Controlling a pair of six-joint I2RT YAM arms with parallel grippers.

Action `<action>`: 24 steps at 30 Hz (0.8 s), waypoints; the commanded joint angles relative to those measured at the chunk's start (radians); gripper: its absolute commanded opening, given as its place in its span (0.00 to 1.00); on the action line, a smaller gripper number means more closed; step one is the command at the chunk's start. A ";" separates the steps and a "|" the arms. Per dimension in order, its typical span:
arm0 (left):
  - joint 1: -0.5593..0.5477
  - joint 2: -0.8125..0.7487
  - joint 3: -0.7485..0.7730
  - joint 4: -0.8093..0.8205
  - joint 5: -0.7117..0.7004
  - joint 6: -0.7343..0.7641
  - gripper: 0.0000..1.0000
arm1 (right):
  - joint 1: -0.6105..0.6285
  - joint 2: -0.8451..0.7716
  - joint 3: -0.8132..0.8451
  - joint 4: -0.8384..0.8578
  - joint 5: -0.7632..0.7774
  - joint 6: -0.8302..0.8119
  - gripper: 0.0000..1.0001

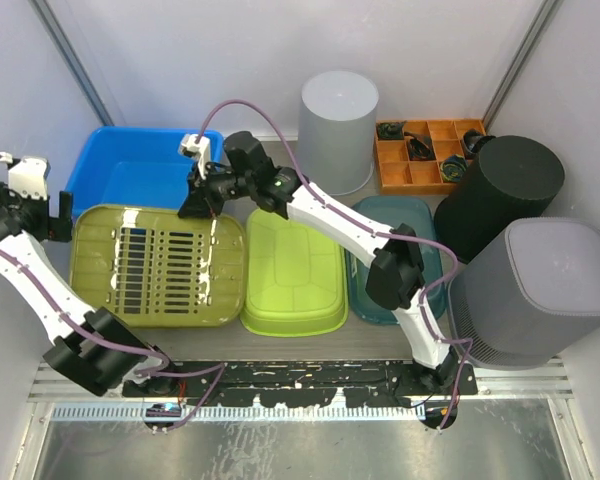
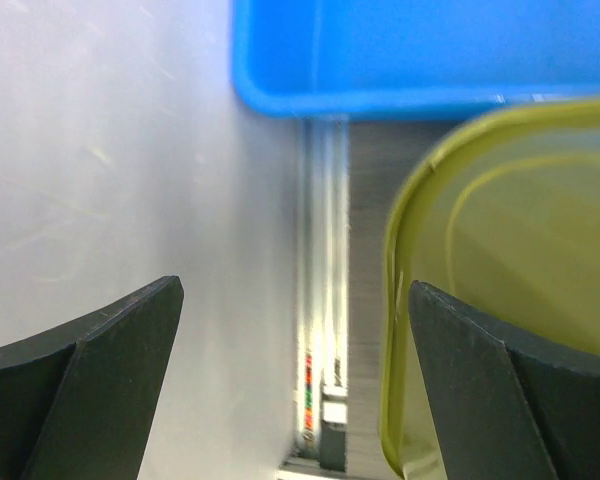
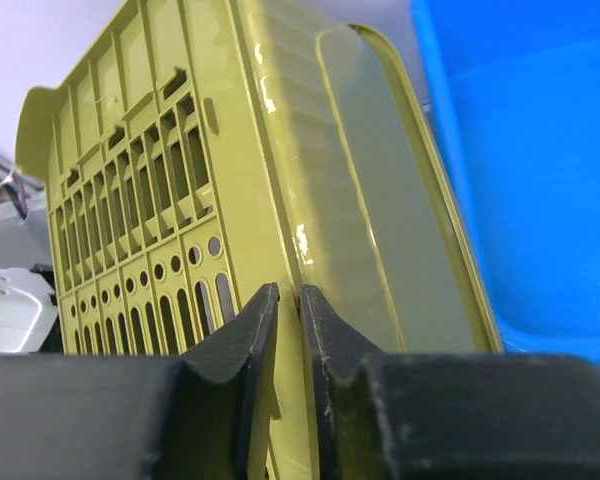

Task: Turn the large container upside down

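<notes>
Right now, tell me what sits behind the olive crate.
A blue bin stands right behind the olive crate. The right gripper, shut on the crate's far edge, hides part of the bin's near wall.

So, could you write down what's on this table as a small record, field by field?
Left gripper: open, holding nothing, beside the slotted crate's left edge
Right gripper: shut on the slotted crate's far rim
Slotted crate: olive green, slots showing from above
Blue bin: behind the crate
Lime tub: right of the crate
</notes>
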 commanded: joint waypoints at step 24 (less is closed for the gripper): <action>-0.279 0.297 0.540 -0.324 0.208 -0.207 0.98 | 0.089 0.033 0.209 -0.309 0.283 -0.034 0.74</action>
